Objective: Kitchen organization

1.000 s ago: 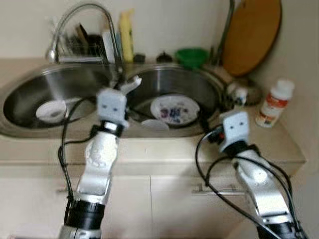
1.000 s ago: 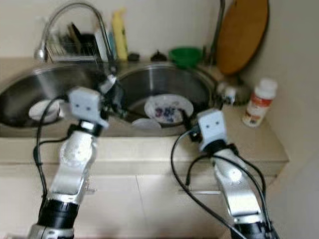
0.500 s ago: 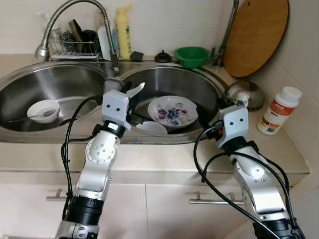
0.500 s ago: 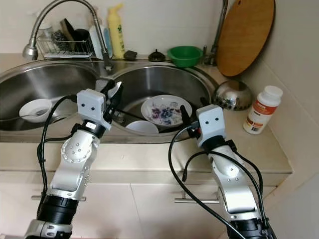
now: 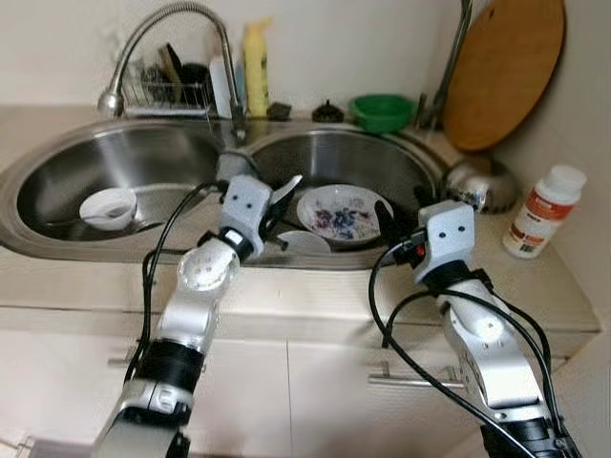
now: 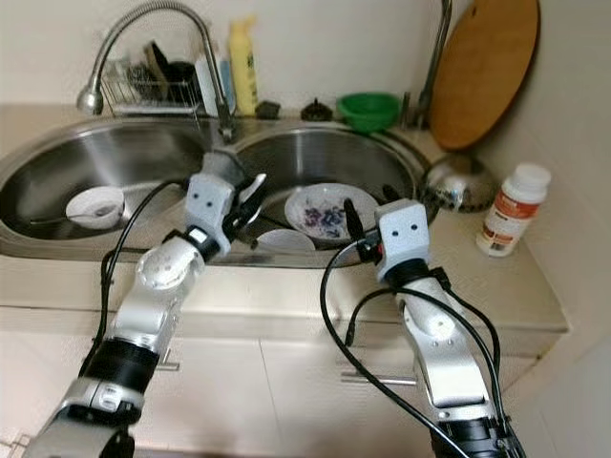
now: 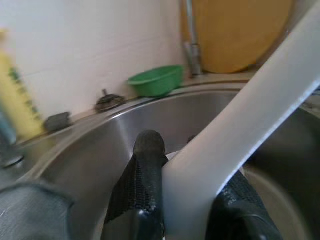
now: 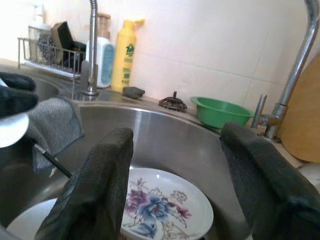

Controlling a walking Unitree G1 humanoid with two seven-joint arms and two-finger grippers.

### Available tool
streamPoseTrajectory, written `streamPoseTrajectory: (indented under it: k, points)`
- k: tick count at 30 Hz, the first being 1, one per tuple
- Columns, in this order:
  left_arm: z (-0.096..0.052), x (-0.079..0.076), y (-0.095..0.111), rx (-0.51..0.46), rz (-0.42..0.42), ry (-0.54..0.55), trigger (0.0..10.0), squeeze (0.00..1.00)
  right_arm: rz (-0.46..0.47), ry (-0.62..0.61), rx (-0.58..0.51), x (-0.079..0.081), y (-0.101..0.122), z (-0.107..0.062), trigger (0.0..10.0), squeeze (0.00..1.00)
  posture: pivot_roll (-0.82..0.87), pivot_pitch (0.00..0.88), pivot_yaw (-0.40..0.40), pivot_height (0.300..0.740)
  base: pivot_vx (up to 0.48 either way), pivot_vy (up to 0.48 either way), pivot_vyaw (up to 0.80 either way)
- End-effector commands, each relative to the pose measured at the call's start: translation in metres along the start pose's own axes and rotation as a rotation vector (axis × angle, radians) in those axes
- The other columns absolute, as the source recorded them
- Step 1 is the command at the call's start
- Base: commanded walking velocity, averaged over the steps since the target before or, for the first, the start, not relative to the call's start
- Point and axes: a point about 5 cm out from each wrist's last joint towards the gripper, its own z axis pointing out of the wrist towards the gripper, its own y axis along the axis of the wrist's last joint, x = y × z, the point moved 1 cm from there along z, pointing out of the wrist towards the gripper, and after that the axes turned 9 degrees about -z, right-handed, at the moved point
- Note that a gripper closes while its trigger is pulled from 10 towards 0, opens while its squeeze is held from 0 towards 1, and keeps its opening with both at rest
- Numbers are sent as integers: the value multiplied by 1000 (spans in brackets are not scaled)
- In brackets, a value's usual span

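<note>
My left gripper [image 5: 283, 195] is shut on a white utensil [image 7: 240, 120], whose pale tip [image 5: 289, 181] sticks up over the near-left rim of the right basin [image 5: 382, 162]. In that basin lie a flowered plate [image 5: 342, 212] and, nearer to me, an upturned white bowl [image 5: 304, 242]. My right gripper [image 5: 396, 218] hangs open over the basin's near-right rim. The plate [image 8: 165, 210] lies just beyond its fingers [image 8: 100, 185], which have nothing between them. A small white bowl [image 5: 107, 205] with a spoon sits in the left basin.
A grey cloth [image 5: 234, 165] sits on the divider under the faucet [image 5: 181, 17]. Behind the sink stand a dish rack [image 5: 172, 91], a yellow bottle [image 5: 255, 72] and a green bowl [image 5: 382, 111]. At the right are a wooden board [image 5: 503, 72], a steel bowl [image 5: 477, 184] and a white bottle [image 5: 537, 212].
The whole view has shifted, so the camera moved. My left arm leans further toward the right basin, still holding the white utensil. The right gripper has barely moved.
</note>
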Motion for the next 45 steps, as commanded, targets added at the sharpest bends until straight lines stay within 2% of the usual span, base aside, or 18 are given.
streamPoseTrajectory:
  k: [1, 9, 10, 11, 12, 13, 14, 16, 24, 32, 33, 34, 35, 37, 39, 41, 44, 45]
  points:
    - [2, 3, -2, 22, -2, -24, 10000, 0, 6, -23, -12, -5, 3, 2, 10000, 0, -23, 0, 4, 740, 0, 0, 0]
    - [14, 21, -6, 146, 16, 1, 10000, 0, 12, -34, -7, -5, 2, 3, 10000, 0, -28, 0, 12, 740, 0, 0, 0]
    - [15, 24, -9, 171, 20, 9, 10000, 192, 12, -37, -7, -5, 2, 3, 10000, 0, -28, 0, 12, 740, 0, 0, 0]
    - [15, 24, -9, 171, 20, 9, 10000, 192, 12, -37, -7, -5, 2, 3, 10000, 0, -28, 0, 12, 740, 0, 0, 0]
    - [15, 25, -12, 197, 10, 13, 10000, 396, 13, -40, -6, -6, 2, 3, 10000, 0, -28, 0, 12, 740, 0, 0, 0]
    - [15, 26, -15, 218, 16, 5, 10000, 718, 15, -42, -5, -6, 2, 3, 10000, 0, -28, 0, 11, 740, 0, 0, 0]
    - [15, 25, -16, 225, 22, 0, 10000, 718, 16, -43, -5, -6, 3, 3, 10000, 0, -28, 0, 11, 740, 0, 0, 0]
    - [16, 25, -17, 236, 18, -12, 10000, 1000, 16, -44, -5, -6, 2, 3, 10000, 0, -28, 0, 11, 740, 0, 0, 0]
    - [18, 24, -19, 243, -11, -46, 10000, 1000, 16, -55, -3, -7, 2, 4, 10000, 0, -29, 0, 13, 740, 0, 0, 0]
    - [19, 30, -6, 143, -20, 3, 10000, 1000, 18, -60, -5, -7, 3, 2, 10000, 0, -33, 0, 12, 740, 0, 0, 0]
    - [19, 31, 3, 87, -24, 5, 10000, 1000, 19, -61, -7, -8, 3, 2, 10000, 0, -33, 0, 12, 740, 0, 0, 0]
    - [19, 31, 3, 87, -24, 5, 10000, 1000, 19, -61, -7, -8, 3, 2, 10000, 0, -33, 0, 12, 740, 0, 0, 0]
    - [18, 31, 15, 0, -15, 9, 10000, 1000, 19, -64, -7, -8, 3, 2, 10000, 0, -25, 0, 7, 740, 0, 0, 0]
    - [9, 29, 26, -102, 69, 50, 10000, 1000, 21, -66, -6, -8, 3, 1, 10000, 0, -21, 0, 5, 740, 0, 0, 0]
    - [7, 28, 25, -101, 90, 66, 10000, 1000, 22, -65, -6, -8, 3, 1, 10000, 0, -21, 0, 5, 740, 0, 0, 0]
    - [-5, 23, 20, -131, 66, 185, 10000, 420, 24, -61, -8, -7, 3, 1, 10000, 0, -17, 0, 2, 740, 0, 0, 0]
    - [-8, 23, 20, -140, 65, 213, 10000, 420, 24, -61, -8, -7, 3, 1, 10000, 0, -17, 0, 2, 740, 0, 0, 0]
    - [-17, 17, 21, -174, 39, 242, 10000, 71, 26, -62, -9, -7, 3, 0, 10000, 0, -11, 0, -3, 740, 0, 0, 0]
